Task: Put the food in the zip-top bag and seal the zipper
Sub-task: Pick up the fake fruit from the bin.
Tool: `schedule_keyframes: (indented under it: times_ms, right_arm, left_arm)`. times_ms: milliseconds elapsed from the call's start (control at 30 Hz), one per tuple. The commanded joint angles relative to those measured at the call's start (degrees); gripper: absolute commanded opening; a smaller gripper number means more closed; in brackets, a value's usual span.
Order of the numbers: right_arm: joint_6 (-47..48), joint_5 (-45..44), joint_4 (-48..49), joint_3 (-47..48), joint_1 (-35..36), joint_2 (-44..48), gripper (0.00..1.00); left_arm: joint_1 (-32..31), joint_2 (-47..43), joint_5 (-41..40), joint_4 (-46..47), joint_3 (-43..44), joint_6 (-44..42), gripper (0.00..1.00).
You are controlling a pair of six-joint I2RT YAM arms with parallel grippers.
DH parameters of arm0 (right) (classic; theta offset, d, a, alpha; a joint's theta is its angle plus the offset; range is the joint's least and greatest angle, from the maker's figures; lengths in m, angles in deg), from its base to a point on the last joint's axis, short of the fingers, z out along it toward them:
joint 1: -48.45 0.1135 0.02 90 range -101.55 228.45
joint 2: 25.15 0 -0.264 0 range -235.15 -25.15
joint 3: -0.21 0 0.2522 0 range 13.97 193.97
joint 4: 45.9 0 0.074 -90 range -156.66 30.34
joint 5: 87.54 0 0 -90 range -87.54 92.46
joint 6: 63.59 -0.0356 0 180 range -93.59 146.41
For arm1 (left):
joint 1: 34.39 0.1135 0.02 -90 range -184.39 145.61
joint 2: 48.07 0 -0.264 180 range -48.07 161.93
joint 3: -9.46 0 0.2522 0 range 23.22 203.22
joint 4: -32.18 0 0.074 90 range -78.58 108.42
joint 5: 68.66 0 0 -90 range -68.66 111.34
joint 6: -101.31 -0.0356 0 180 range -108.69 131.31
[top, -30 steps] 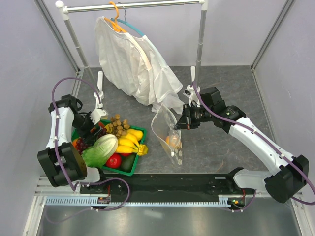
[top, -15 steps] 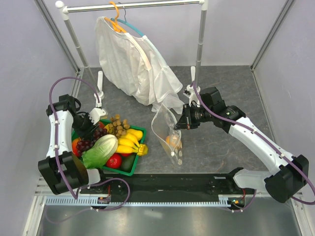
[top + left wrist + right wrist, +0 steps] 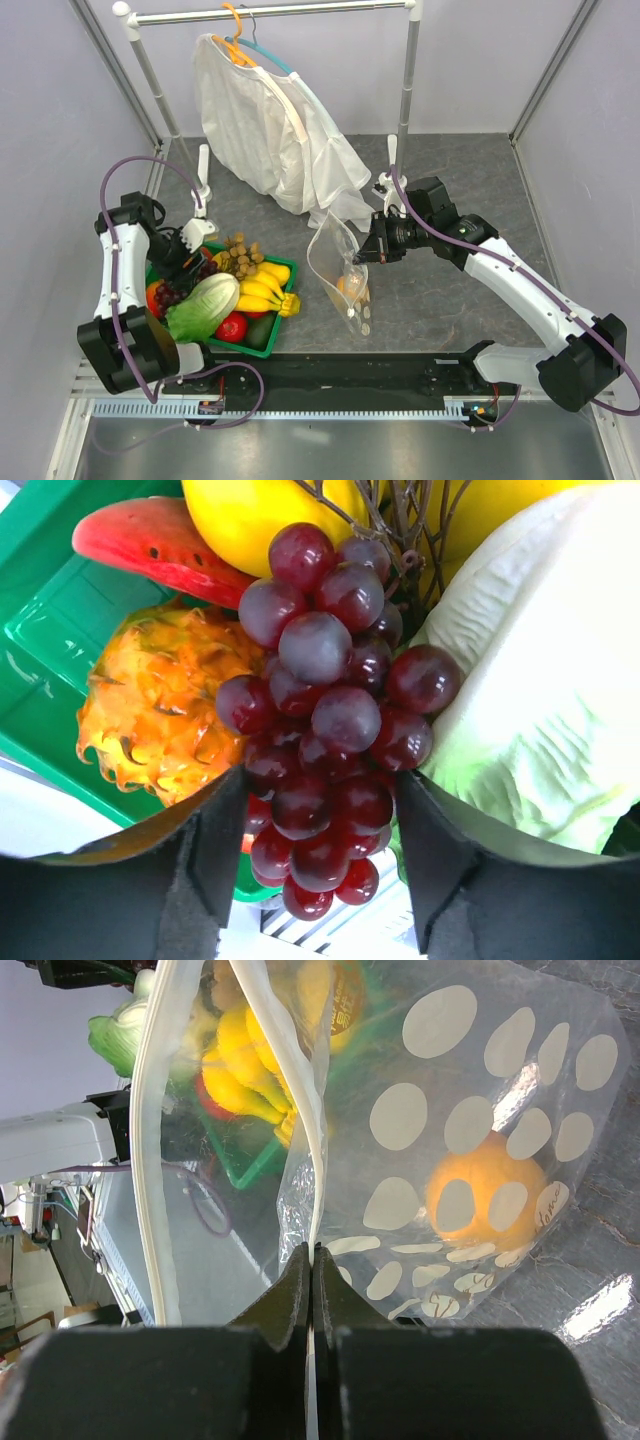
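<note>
Near edge, left side: green basket [image 3: 272,340] packed with toy produce. Lettuce head [image 3: 205,305] at the front, banana bunch [image 3: 262,285] beside it, tan berry bunch [image 3: 238,255] at the far rim. Left gripper [image 3: 320,780] is down at the basket's left end, its two fingers spread, the dark purple grape bunch [image 3: 325,700] filling the gap, but the jaws are not yet clamped on the grapes. The grapes sit between the lettuce on one side and an orange horned melon on the other, with a red watermelon slice [image 3: 155,545] beyond.

Right of the basket, on the grey table [image 3: 450,300], the zip-top bag [image 3: 340,265] stands tilted. Its lower end is on the table and its upper edge is held up by the right gripper [image 3: 312,1260] — jaws fully closed, pinching one wall of the clear film near the mouth. The zipper [image 3: 155,1160] is unsealed, its two lips apart. The orange-red ball [image 3: 485,1195] is inside, low in the bag.

Far back — white garment [image 3: 270,130] hanging from the rack [image 3: 270,12], its hem just behind the bag.
</note>
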Motion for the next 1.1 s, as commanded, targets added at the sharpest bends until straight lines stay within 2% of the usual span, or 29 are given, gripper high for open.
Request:
schedule_keyframes:
  times_ms: [0,267,400,433,467,533,567,767,933,1067]
  right_arm:
    - [0.8,-0.2,1.0,0.5,-0.2,0.3,0.00]
    - [0.5,-0.1,1.2,0.5,-0.3,-0.3,0.00]
    - [0.5,0.0,1.3,0.6,-0.2,-0.4,0.00]
    - [0.5,0.0,1.2,0.6,-0.3,-0.5,0.00]
    - [0.5,-0.1,1.3,0.6,-0.3,-0.5,0.00]
    - [0.5,0.0,1.2,0.7,-0.3,-0.5,0.00]
    - [0.5,0.0,1.3,0.7,-0.2,-0.5,0.00]
    - [0.6,0.0,1.3,0.6,-0.3,-0.3,0.00]
    - [0.6,0.0,1.3,0.5,-0.3,-0.2,0.00]
    - [0.6,0.2,1.3,0.5,-0.3,0.1,0.00]
  left_arm:
    - [-1.3,0.6,2.0,-1.2,-0.7,1.7,0.70]
    - [-3.4,0.6,0.2,7.7,-6.7,3.4,0.75]
    - [-3.5,1.2,-0.7,10.4,-8.6,3.8,0.72]
    - [-3.5,1.2,-1.2,10.7,-8.8,3.8,0.69]
    - [-3.5,1.3,-1.2,10.7,-8.8,3.8,0.61]
    - [-3.5,0.9,-1.7,10.4,-8.4,3.8,0.51]
    - [-3.5,0.6,-1.9,10.1,-8.3,3.8,0.42]
    - [-3.6,-4.3,-1.9,4.6,-6.4,3.0,0.17]
    - [-3.5,-7.4,-1.9,1.9,-5.0,3.5,0.02]
    - [-3.4,-7.8,-0.9,0.7,-2.3,4.8,0.02]
